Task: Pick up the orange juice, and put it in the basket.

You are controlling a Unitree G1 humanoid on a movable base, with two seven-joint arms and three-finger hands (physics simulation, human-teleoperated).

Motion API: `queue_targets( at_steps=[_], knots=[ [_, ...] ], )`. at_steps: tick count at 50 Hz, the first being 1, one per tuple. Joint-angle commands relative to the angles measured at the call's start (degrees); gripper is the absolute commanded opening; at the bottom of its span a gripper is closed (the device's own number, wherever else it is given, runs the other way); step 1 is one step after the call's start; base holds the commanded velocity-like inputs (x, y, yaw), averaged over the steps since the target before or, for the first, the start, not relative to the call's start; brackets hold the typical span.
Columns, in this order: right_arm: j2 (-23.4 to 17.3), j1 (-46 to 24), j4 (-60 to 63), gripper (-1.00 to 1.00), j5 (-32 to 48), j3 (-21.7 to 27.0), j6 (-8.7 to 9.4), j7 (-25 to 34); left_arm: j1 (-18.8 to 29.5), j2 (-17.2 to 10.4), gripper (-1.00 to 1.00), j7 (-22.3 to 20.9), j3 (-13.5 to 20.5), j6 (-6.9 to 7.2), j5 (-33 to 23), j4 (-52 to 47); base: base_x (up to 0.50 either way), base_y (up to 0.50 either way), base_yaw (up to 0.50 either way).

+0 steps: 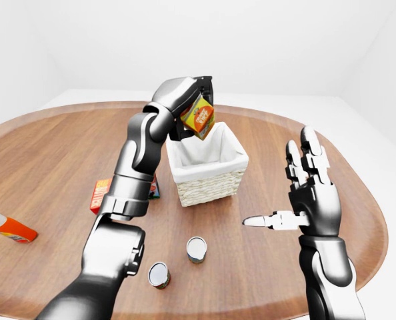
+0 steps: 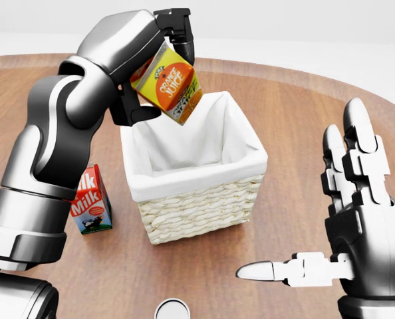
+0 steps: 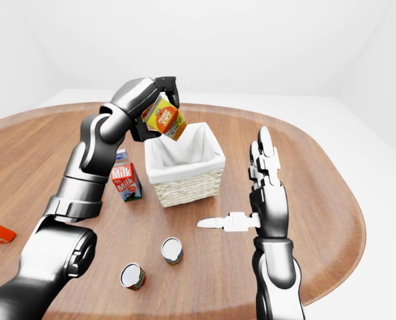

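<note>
1. I have the orange juice (image 2: 165, 84) carton in the left hand (image 2: 159, 66), fingers pinching it from above and below. It hangs tilted in the air, clear of the table (image 2: 297, 119).

2. Position: the carton sits over the far-left corner of the basket (image 2: 204, 203), above the rim and not touching the white liner. Judgement: transport is nearly done, release is not.

3. The tilt comes from the bent wrist; my reading is that the arm arches over from the left to bring the carton above the rim, so it goes in from the top.

4. The right hand (image 2: 357, 212) is spread, fingers up and thumb pointing left, holding nothing. It stands to the right of the basket and nearer me, well apart from it. I take it as parked out of the way.

5. The milk carton (image 2: 90, 199) stands upright just left of the basket, partly behind my left forearm. Risk: the elbow could brush it if I lower carelessly.

6. Also on the table: two cans (image 1: 197, 249) near me, an orange-and-white bottle (image 1: 8, 227) lying at far left, and an orange box (image 1: 101, 194) behind the arm. None is in the drop path.

7. Next, as I judge it: bring the carton further over the basket's middle, lower, then open.
</note>
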State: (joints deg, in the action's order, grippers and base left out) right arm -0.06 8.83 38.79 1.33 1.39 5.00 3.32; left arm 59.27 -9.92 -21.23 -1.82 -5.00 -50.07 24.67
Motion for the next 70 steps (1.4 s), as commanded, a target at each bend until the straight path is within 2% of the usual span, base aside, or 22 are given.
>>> queue_targets(
  at_steps=[1, 8, 17, 22, 27, 30, 34, 36, 43, 47, 55, 63, 70],
  knots=[
    [0.04, 0.19, -0.11, 1.0, 0.08, -0.29, 0.0, 0.03, 2.23, 0.65, -1.0, 6.29, -0.41, 0.0, -2.72, 7.12, 0.0, 0.0, 0.0],
    [0.03, 0.45, 0.26, 1.0, 0.17, -0.62, 0.0, -0.03, 4.72, 0.07, -1.0, 10.83, -0.6, 0.0, -5.39, 14.49, 0.0, 0.0, 0.0],
    [0.02, 0.36, -0.16, 1.0, 0.04, -0.46, 0.0, -0.03, 5.53, 0.35, -1.0, 13.5, -0.82, 0.0, -6.85, 17.57, 0.0, 0.0, 0.0],
    [-0.02, 0.63, -0.1, 1.0, 0.34, -0.77, 0.0, -0.03, 7.27, 0.05, -1.0, 18.24, -1.42, 0.0, -9.37, 23.42, 0.0, 0.0, 0.0],
    [-0.02, 0.27, -0.25, 1.0, 0.09, -0.45, 0.0, 0.03, 9.46, 0.06, -1.0, 20.91, -1.42, 0.0, -9.87, 28.01, 0.0, 0.0, 0.0],
    [-0.01, 0.46, -0.03, 1.0, 0.27, -0.68, 0.0, 0.05, 9.72, 0.75, -1.0, 20.2, -0.98, 0.0, -8.11, 27.58, 0.0, 0.0, 0.0],
    [-0.05, 0.26, -0.38, 1.0, -0.01, -0.25, 0.0, 0.14, 7.93, 2.62, -1.0, 15.28, -0.17, 0.0, -1.93, 22.32, 0.0, 0.0, 0.0],
    [-0.02, 0.31, -0.18, 1.0, 0.09, -0.35, 0.0, 0.11, 7.37, 2.69, -1.0, 14.9, -0.52, 0.0, -1.34, 21.4, 0.0, 0.0, 0.0],
    [0.0, 0.29, -0.38, 1.0, 0.13, -0.43, 0.0, 0.08, 8.71, 2.09, -1.0, 16.32, -0.58, 0.0, -0.4, 24.41, 0.0, 0.0, 0.0],
    [0.0, 0.36, -0.35, 1.0, 0.25, -0.56, 0.0, 0.06, 9.25, 1.52, -1.0, 18.61, -0.9, 0.0, -1.42, 26.93, 0.0, 0.0, 0.0],
    [0.0, 0.43, -0.52, 1.0, 0.09, -0.41, 0.0, 0.11, 10.37, 1.35, -1.0, 20.2, -1.09, 0.0, -2.62, 28.96, 0.0, 0.0, 0.0],
    [0.0, 0.62, -0.61, 1.0, 0.17, -0.57, 0.0, 0.15, 13.35, 0.9, -1.0, 24.92, -1.42, 0.0, -4.32, 36.68, 0.0, 0.0, 0.0],
    [-0.01, 0.46, -0.79, 1.0, 0.03, -0.43, 0.0, 0.17, 15.68, 1.14, -1.0, 26.37, -0.74, 0.0, -2.81, 41.54, 0.0, 0.0, 0.0]
  ],
)
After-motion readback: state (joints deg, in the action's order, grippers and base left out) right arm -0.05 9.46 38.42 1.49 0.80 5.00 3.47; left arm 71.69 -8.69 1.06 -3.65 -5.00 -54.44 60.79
